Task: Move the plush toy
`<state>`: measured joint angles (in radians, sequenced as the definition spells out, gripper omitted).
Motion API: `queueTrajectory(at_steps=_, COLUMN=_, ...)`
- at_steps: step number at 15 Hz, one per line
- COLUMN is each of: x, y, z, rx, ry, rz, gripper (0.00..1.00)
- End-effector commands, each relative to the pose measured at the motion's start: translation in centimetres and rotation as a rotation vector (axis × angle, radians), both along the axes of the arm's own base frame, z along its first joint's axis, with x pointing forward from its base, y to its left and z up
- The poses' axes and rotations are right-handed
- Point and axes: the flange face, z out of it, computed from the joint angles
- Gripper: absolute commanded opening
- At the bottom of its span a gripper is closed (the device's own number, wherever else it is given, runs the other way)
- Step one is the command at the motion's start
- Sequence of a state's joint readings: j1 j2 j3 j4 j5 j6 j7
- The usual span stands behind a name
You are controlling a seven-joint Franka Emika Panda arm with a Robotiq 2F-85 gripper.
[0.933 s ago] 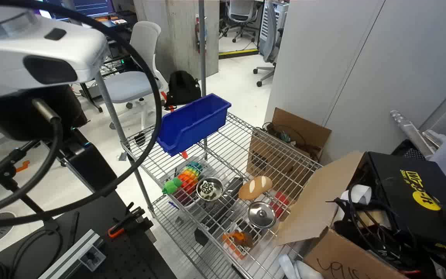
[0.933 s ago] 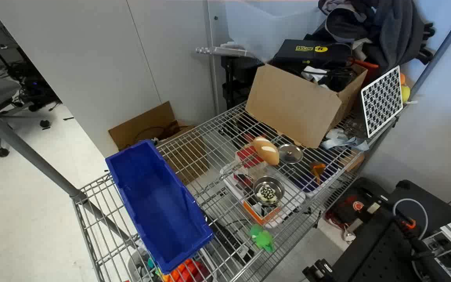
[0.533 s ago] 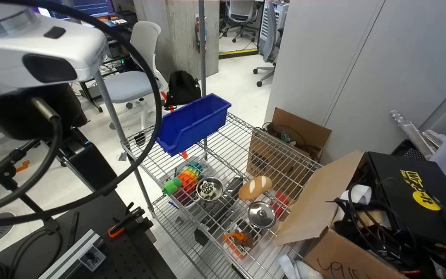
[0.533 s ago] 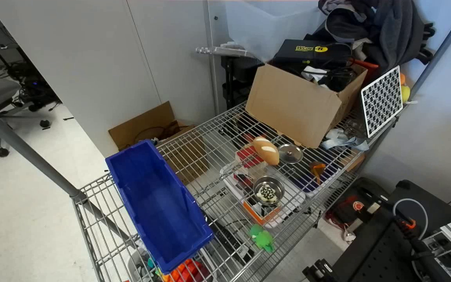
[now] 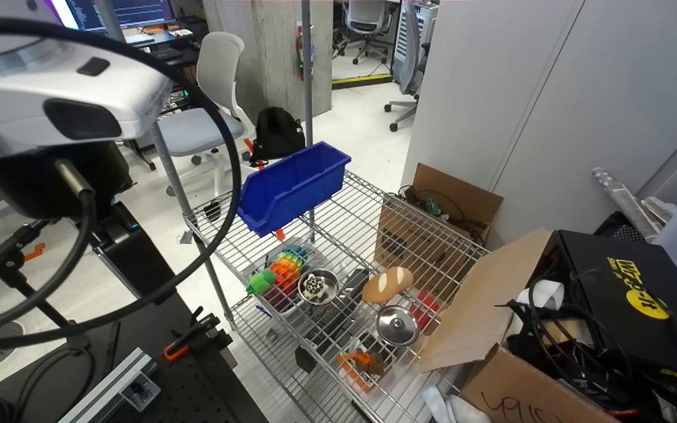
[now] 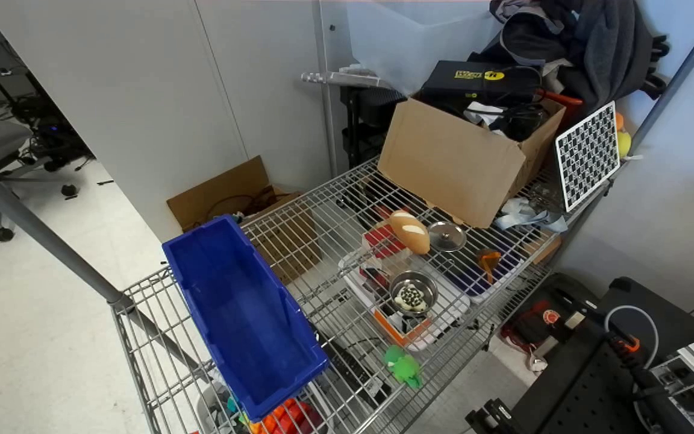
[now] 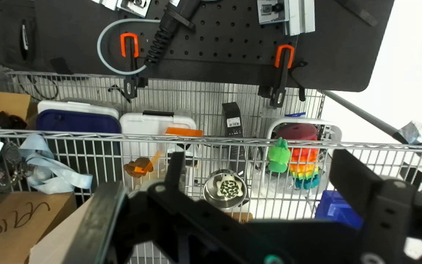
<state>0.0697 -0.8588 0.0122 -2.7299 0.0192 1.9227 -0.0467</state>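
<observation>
A small green plush toy point(image 5: 261, 282) lies near the edge of the wire shelf point(image 6: 335, 328); it also shows in an exterior view point(image 6: 403, 366) and in the wrist view point(image 7: 279, 156). A white turtle-shaped toy with a dark spotted shell point(image 5: 315, 286) lies in a metal bowl point(image 5: 330, 298). The turtle toy also shows in an exterior view point(image 6: 411, 298) and the wrist view point(image 7: 229, 187). My gripper point(image 7: 260, 161) is open and empty, its fingers wide apart. It is well away from the shelf, with both toys seen between its fingers in the wrist view.
A blue bin point(image 5: 297, 188) stands on the shelf's end by a metal post point(image 5: 309, 82). A bread toy point(image 5: 388, 285), metal lid point(image 5: 397, 326) and orange-brown item point(image 5: 363, 361) lie beyond the bowl. A cardboard box point(image 6: 455, 163) stands farther along. A rainbow item point(image 7: 303, 161) sits below the wires.
In an exterior view the arm's wrist has shifted a little right and down in the last half second. The toys, bowl and bin have not moved.
</observation>
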Motion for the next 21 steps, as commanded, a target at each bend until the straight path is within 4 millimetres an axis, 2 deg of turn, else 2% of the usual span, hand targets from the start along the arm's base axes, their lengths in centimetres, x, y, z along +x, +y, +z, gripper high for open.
queueTrajectory(at_steps=1, x=3.0, y=-0.4, z=-2.1, rx=-0.011, ry=0.040, rz=-0.134, gripper=1.00)
queueTrajectory(at_steps=5, x=7.3, y=-2.3, z=-6.6, rx=-0.013, ry=0.037, rz=-0.305, gripper=1.00)
queueTrajectory(at_steps=13, x=16.8, y=-9.0, z=-17.1, rx=-0.032, ry=0.020, rz=-0.610, gripper=1.00)
queueTrajectory(at_steps=17, x=21.2, y=-12.0, z=-23.2, rx=-0.030, ry=0.031, rz=-0.758, gripper=1.00)
queueTrajectory(at_steps=21, x=24.2, y=-14.9, z=-29.6, rx=-0.099, ry=0.049, rz=-0.847, gripper=1.00)
